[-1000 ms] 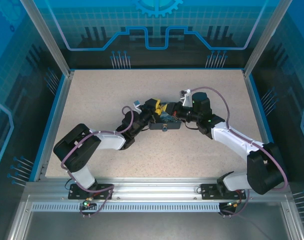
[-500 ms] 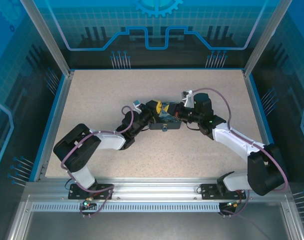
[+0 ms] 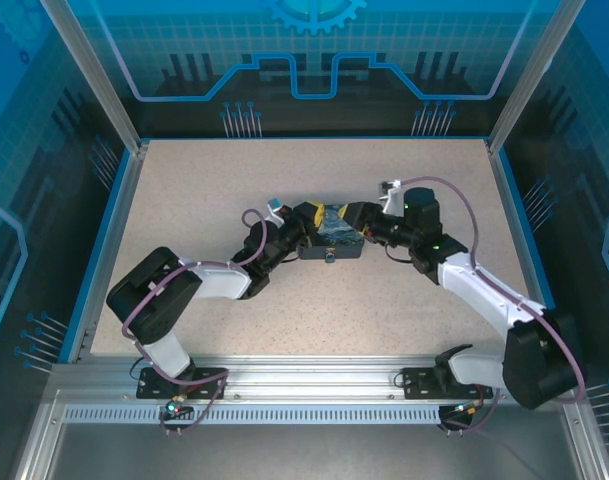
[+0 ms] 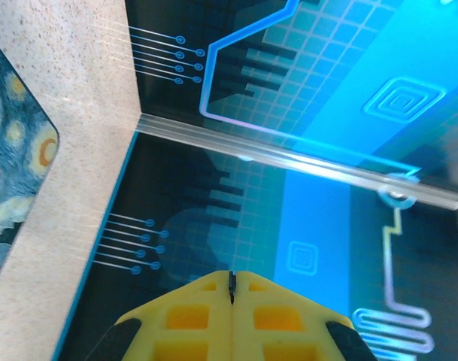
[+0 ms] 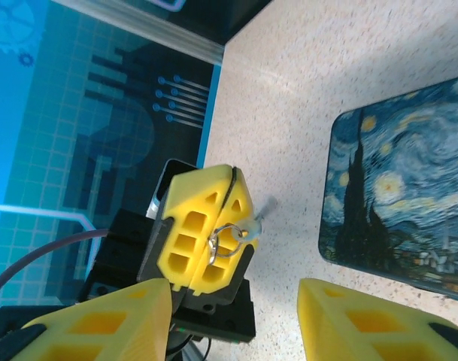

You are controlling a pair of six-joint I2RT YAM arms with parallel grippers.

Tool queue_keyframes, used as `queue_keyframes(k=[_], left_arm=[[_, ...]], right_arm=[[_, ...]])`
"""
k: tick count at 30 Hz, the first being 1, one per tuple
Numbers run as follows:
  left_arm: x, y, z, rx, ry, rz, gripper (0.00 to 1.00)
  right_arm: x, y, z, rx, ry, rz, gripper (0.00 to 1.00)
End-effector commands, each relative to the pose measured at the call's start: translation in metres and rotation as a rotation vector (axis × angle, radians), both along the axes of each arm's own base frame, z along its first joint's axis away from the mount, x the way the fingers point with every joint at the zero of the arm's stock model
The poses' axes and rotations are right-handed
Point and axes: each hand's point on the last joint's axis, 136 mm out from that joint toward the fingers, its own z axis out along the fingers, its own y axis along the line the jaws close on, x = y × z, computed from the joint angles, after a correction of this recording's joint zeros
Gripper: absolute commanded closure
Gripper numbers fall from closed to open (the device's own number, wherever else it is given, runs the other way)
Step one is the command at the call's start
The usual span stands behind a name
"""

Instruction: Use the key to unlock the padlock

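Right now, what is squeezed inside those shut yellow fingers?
The left gripper pinches the key, a thin dark sliver at its tips. A small wire ring pokes out sideways. The rest of the key is covered inside the grip.

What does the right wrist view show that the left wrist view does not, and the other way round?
Right wrist view, not the left: a wire ring and a small metal piece, probably the key, sticking out of the shut jaws of the left gripper; the right gripper, jaws open and empty. Left wrist view, not the right: a thin dark sliver in the seam of those shut jaws. Both: the left gripper, the painted tin, the speckled table.
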Motion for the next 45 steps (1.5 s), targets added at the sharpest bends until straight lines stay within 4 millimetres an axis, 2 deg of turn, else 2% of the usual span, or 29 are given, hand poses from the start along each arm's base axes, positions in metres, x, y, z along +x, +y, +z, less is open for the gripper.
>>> queue_keyframes(k=[1,6,13,17,23,36,41,43,45], left_arm=[[0.0,-0.004,0.025,0.109,-0.14,-0.075,1.0],[-0.004,-0.021,0.041,0.2,-0.28,-0.213,1.0],[-0.005,-0.034,0.054,0.219,-0.324,-0.27,1.0],[-0.005,-0.034,0.055,0.254,-0.327,-0.268,1.0],[-0.005,-0.031,0.052,0.309,-0.321,-0.252,1.0],[-0.004,-0.031,0.056,0.306,-0.325,-0.231,1.0],[-0.004,-0.03,0.054,0.309,-0.317,-0.221,1.0],[-0.004,-0.031,0.053,0.309,-0.315,-0.224,1.0],[-0.004,-0.031,0.053,0.304,-0.306,-0.227,1.0]], right_arm=[[-0.008,-0.012,0.0,0.001,-0.009,0.019,0.54],[-0.009,-0.006,0.013,0.0,-0.074,0.102,0.59],[-0.001,0.01,0.024,0.012,-0.102,0.138,0.65],[0.0,0.019,0.023,0.024,-0.098,0.147,0.72],[0.0,0.027,0.022,0.031,-0.094,0.147,0.73],[0.006,0.035,0.02,0.053,-0.08,0.139,0.8],[0.007,0.038,0.021,0.066,-0.079,0.147,0.92],[0.007,0.038,0.02,0.064,-0.077,0.15,1.0],[0.007,0.037,0.019,0.056,-0.078,0.151,1.0]])
